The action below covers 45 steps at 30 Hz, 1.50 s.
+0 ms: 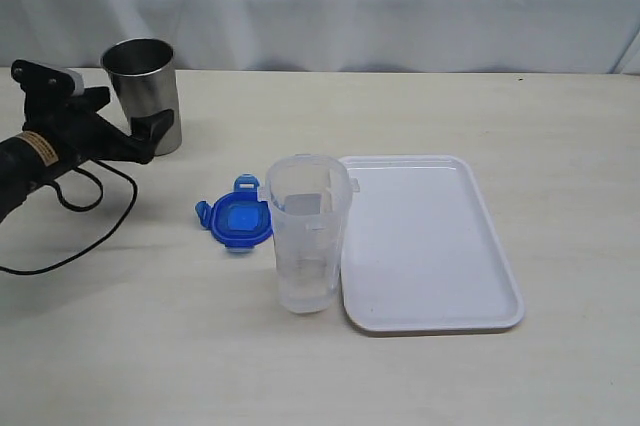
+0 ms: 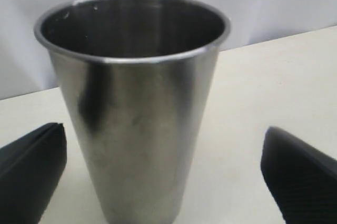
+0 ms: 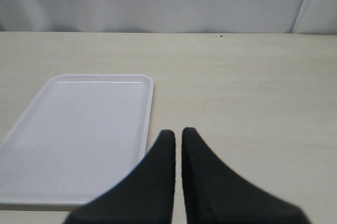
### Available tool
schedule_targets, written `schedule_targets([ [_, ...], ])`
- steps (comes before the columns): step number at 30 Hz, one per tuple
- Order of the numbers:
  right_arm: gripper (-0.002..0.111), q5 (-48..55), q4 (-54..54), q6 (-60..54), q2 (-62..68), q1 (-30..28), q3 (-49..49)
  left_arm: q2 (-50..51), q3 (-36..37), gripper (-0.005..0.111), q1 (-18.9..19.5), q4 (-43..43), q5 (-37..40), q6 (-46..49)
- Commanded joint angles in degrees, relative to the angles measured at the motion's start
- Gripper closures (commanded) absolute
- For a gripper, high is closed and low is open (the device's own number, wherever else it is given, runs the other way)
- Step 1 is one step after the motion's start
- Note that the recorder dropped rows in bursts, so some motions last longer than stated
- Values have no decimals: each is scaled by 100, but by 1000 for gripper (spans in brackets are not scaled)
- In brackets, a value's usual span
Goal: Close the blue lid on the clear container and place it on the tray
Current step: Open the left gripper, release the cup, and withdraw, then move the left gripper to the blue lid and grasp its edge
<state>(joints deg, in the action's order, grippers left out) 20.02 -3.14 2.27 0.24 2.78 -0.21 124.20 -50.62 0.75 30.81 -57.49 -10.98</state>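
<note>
Left pincer [image 2: 163, 133] is spread wide open with the steel cup [image 2: 137, 103] sitting in the gap just ahead of its fingers. Neither one touches it as far as I can tell, so it's gripping nothing. Odd spot tbh, since that cup isn't part of the job. My guess is it has to swing over to the middle of the table [image 1: 500, 116] first

Right pincer [image 3: 178, 132] is pinched shut on nothing and hangs over bare table just beside the white tray [image 3: 79, 129]. It doesn't show in the outside view at all, so it looks parked out of the way

The actual stuff: the clear container [image 1: 305, 246] stands upright on the table, right up against the tray's left edge but not on it. The blue lid [image 1: 236, 219] lies flat on the table just beside it, flaps splayed out, so nothing is closed yet. Both sit close together and close to the tray, which should keep the moves short. That tall narrow container looks tippy though, so I'd expect one pincer to steady it while the lid gets pressed on
</note>
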Motion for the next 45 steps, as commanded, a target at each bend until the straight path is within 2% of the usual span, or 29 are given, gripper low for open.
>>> schedule_targets([
  [1,104,-22,-4,-2,-24,-19,21,-328,341,14,17,1,-102,52],
  [4,104,-22,-4,-2,-24,-19,21,-558,595,14,17,-32,-102,42],
  [6,104,-22,-4,-2,-24,-19,21,-759,797,19,17,-72,-102,42],
  [8,104,-22,-4,-2,-24,-19,21,-981,1002,31,17,-87,-90,42],
  [11,104,-22,-4,-2,-24,-19,21,-1326,1251,51,17,343,-91,-23],
  [13,104,-22,-4,-2,-24,-19,21,-1498,1331,61,17,727,-63,-484],
  [17,104,-22,-4,-2,-24,-19,21,-1884,1358,78,17,1790,517,-2457],
  [19,104,-22,-4,-2,-24,-19,21,-2088,1358,86,6,2017,900,-2738],
  [24,104,-22,-4,-2,-24,-19,21,-2804,1358,98,-32,2364,2629,-2991],
  [30,104,-22,-4,-2,-24,-19,21,-3563,1164,98,-422,2068,6353,-3390],
  [32,104,-22,-4,-2,-24,-19,21,-3638,1036,98,-531,1448,7193,-3485],
  [34,104,-22,-4,-2,-24,-19,21,-3638,904,98,-618,702,7609,-3016],
  [36,104,-22,-4,-2,-24,-19,21,-3616,788,97,-705,-406,7718,-1877],
  [42,104,-22,-4,-2,-24,-19,21,-3398,615,97,-751,-4959,7690,2041],
  [45,104,-22,-4,-2,-24,-19,21,-3180,615,97,-751,-6677,7866,3710],
])
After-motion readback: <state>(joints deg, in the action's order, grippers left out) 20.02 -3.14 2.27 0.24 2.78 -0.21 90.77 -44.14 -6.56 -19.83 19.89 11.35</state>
